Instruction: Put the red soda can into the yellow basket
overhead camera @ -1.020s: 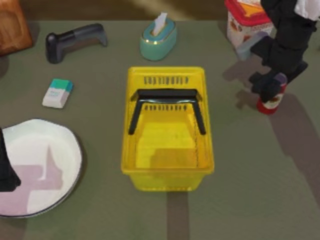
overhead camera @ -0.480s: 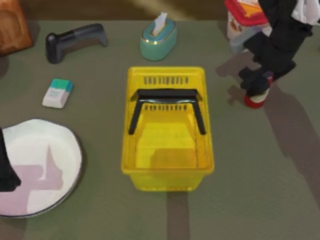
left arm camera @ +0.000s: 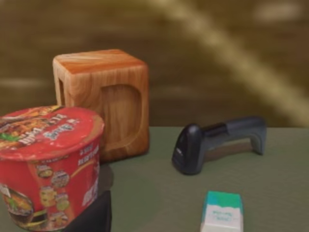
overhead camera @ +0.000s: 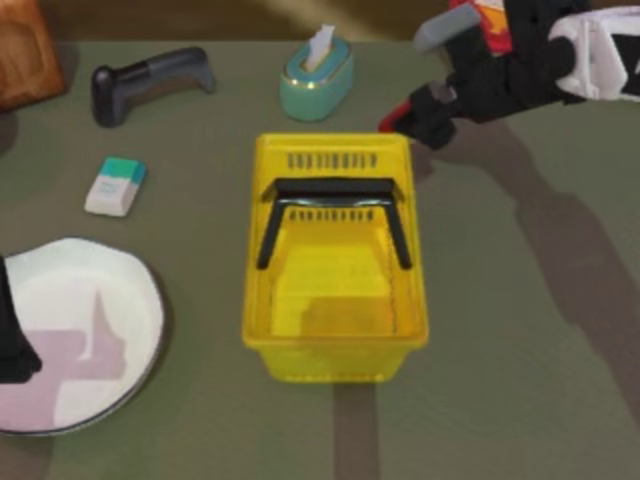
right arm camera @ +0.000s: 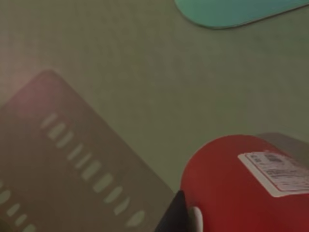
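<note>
The red soda can [overhead camera: 394, 117] is off the table, tilted, just beyond the far right corner of the yellow basket [overhead camera: 335, 340]. My right gripper [overhead camera: 425, 112] is shut on it, reaching in from the right. In the right wrist view the red soda can [right arm camera: 241, 188] fills the lower corner with its white label showing, and one dark fingertip [right arm camera: 175, 216] lies against it. The basket stands at the table's middle, its black handles [overhead camera: 333, 190] folded across its far half. My left arm [overhead camera: 12, 340] is parked at the left edge.
A teal tissue box [overhead camera: 317, 78] stands behind the basket, close to the can. A red-lidded tub [overhead camera: 490, 25] is partly hidden by my right arm. A black scanner [overhead camera: 150, 78], a wooden block [overhead camera: 22, 50], a white-and-teal box [overhead camera: 115, 186] and a white plate [overhead camera: 90, 300] occupy the left side.
My right gripper has lifted the red soda can off the table at the right and carried it left and farther back, up to the basket's far right corner. The left arm has not moved.
</note>
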Robot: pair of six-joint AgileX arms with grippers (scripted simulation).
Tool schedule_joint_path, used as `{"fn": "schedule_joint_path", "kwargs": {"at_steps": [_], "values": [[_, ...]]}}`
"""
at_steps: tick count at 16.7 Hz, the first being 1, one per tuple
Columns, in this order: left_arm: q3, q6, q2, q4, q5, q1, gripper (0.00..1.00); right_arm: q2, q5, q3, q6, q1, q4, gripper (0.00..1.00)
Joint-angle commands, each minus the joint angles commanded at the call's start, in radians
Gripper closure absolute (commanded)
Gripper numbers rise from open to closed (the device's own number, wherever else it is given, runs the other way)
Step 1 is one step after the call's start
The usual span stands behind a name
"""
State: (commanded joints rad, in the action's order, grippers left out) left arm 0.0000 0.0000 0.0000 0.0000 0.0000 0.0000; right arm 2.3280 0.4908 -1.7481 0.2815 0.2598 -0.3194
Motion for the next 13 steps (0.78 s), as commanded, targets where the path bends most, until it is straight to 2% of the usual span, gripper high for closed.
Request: {"fn": "schedule_joint_path", "kwargs": {"at_steps": [5, 8, 11, 13], "values": [[0.000, 0.000, 0.000, 0.000, 0.000, 0.000, 0.00, -0.086, 0.291, 0.211, -0.162, 0.031, 0.547, 1.00], [0.000, 0.000, 0.000, 0.000, 0.000, 0.000, 0.00, -0.148, 0.443, 0.317, -0.238, 0.047, 0.817, 1.00], [0.000, 0.000, 0.000, 0.000, 0.000, 0.000, 0.00, -0.207, 0.558, 0.390, -0.289, 0.059, 1.006, 1.00], [0.000, 0.000, 0.000, 0.000, 0.000, 0.000, 0.00, -0.235, 0.607, 0.418, -0.307, 0.064, 1.080, 1.00]]}}
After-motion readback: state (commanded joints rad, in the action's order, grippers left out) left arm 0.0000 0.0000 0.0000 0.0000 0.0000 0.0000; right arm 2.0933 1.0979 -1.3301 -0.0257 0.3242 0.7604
